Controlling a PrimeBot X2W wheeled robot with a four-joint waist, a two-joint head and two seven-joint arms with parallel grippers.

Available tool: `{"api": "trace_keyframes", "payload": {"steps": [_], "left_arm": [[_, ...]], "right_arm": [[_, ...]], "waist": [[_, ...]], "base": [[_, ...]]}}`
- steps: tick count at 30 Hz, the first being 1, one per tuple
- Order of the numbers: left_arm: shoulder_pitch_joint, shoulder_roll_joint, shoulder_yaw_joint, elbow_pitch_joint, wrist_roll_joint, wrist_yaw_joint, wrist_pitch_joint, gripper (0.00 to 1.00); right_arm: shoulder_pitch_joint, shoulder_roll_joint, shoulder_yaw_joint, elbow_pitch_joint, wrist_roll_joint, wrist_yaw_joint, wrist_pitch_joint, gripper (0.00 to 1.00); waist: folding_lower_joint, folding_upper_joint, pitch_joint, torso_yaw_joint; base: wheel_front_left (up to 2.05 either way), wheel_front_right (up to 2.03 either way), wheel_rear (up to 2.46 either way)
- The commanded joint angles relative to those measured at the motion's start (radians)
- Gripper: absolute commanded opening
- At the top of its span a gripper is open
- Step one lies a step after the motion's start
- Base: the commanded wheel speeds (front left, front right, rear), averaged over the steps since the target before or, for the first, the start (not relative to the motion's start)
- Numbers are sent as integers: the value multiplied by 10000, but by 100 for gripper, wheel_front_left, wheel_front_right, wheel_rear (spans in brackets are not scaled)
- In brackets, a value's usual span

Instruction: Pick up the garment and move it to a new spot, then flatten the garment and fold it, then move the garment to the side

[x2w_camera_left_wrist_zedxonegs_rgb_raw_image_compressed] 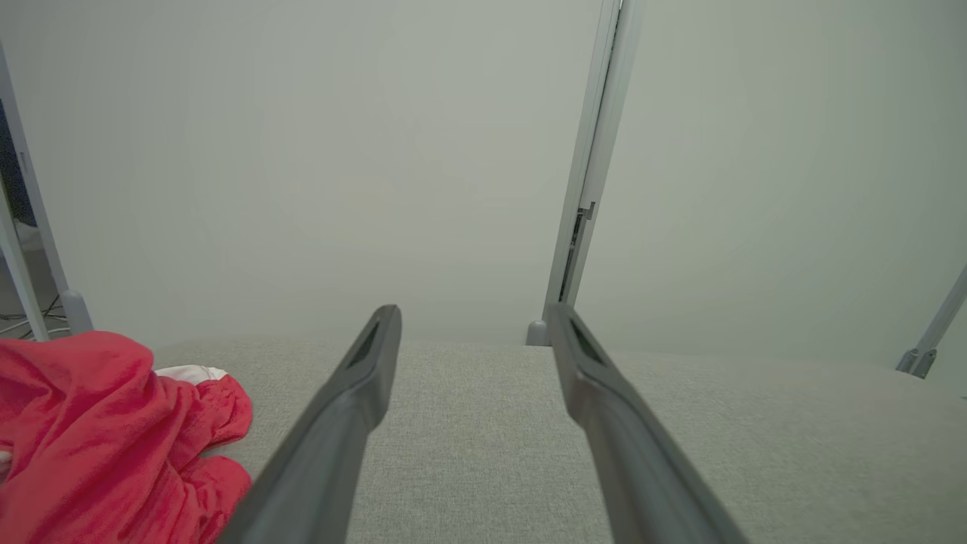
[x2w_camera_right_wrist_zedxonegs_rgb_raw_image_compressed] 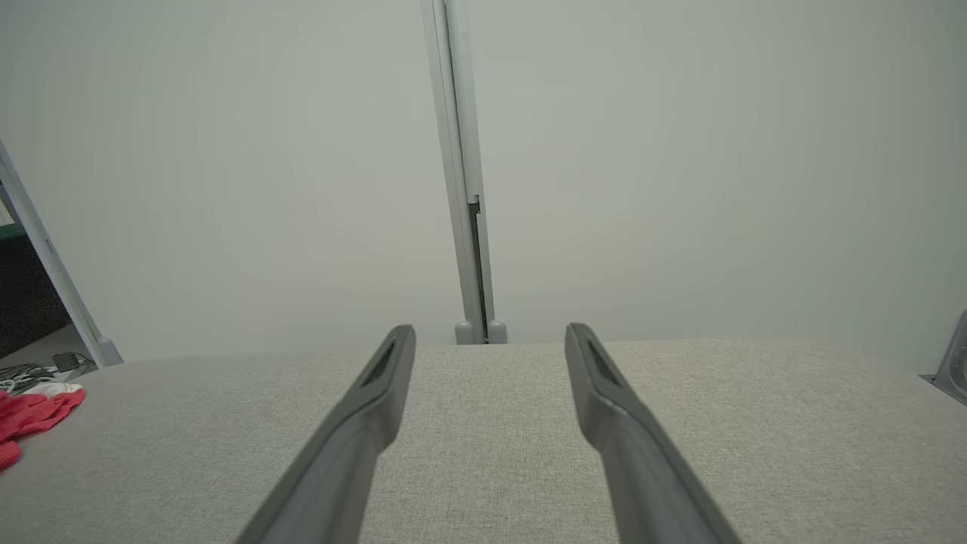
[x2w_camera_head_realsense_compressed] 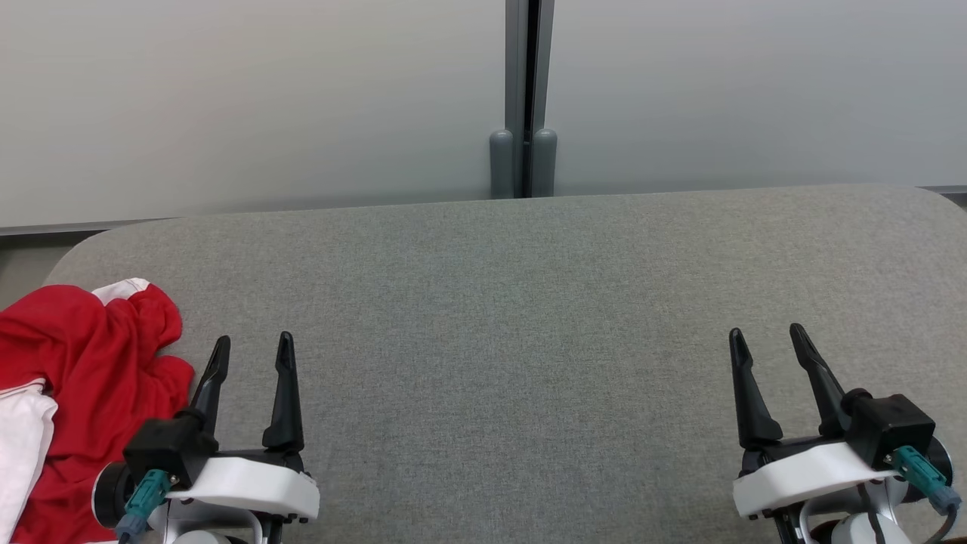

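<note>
Both sets of fingers are spread and holding nothing: the left gripper (x2w_camera_head_realsense_compressed: 253,341) hangs just beside the crumpled red-and-white garment (x2w_camera_head_realsense_compressed: 91,355) at the left edge of the grey table (x2w_camera_head_realsense_compressed: 491,302), the right gripper (x2w_camera_head_realsense_compressed: 765,334) well apart, which looks like a ready stance before the first pickup, I'd say

I see a grey fabric-topped table (x2w_camera_head_realsense_compressed: 529,302). Behind it stand pale panels (x2w_camera_head_realsense_compressed: 227,98) joined by a grey post (x2w_camera_head_realsense_compressed: 523,75).
</note>
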Motion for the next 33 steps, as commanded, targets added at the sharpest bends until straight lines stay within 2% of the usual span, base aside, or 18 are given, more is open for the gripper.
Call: {"api": "trace_keyframes", "payload": {"steps": [1, 26, 33], "left_arm": [[-57, 15, 24, -89, 314, -26, -102, 100], [78, -128, -10, -169, 1910, -56, -556, 100], [93, -145, 26, -132, 1862, -103, -548, 100]], "right_arm": [[-147, -72, 41, -72, -285, 19, -125, 100], [-152, -95, 288, -86, -1846, 21, -577, 100], [-168, -92, 270, -40, -1700, 18, -580, 100]], "waist": [[0, -1, -3, 2], [0, -1, -26, -1], [0, -1, -36, -16]], "base": [[0, 0, 0], [0, 0, 0], [0, 0, 0]]}}
